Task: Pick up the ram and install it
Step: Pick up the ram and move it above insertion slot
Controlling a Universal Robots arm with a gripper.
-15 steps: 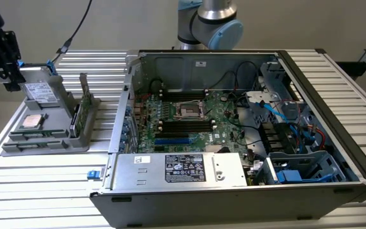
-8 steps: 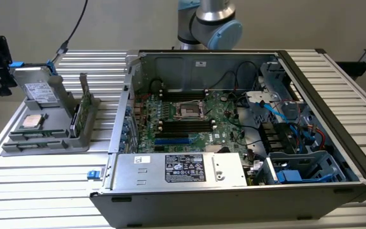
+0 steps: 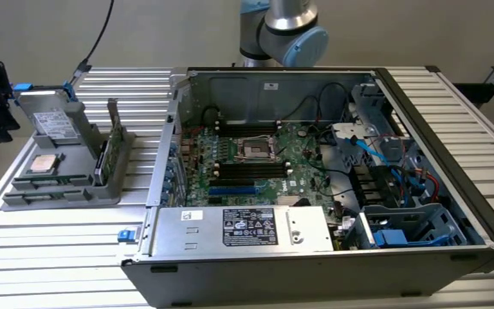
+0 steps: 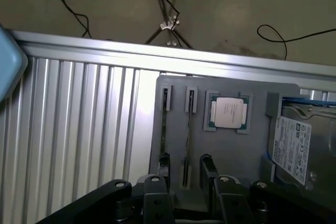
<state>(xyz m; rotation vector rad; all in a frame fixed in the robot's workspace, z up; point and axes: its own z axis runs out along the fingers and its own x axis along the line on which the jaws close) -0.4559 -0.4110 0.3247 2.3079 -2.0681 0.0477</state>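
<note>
1. gripper (image 4: 185, 170) open: fingers (image 4: 164, 165) stand apart, higher than the ram (image 4: 187, 140), which is seen edge-on in the wrist view. they don't touch it.
2. ram (image 3: 103, 159) stands on its long edge in a slot of the grey holder (image 3: 58, 193), at the holder's end nearest the exterior camera.
3. holder sits on the slatted bench (image 3: 58, 257), near the bench edge at the exterior view's left, just beside the case.
4. also on the holder: silver processor (image 3: 44, 164) mid-holder, hard drive (image 3: 51, 122) at the far end.
5. case lies open on the bench, motherboard (image 3: 290, 161) facing up, long black slots (image 3: 249, 129) either side of the cpu socket (image 3: 254, 149).
</note>
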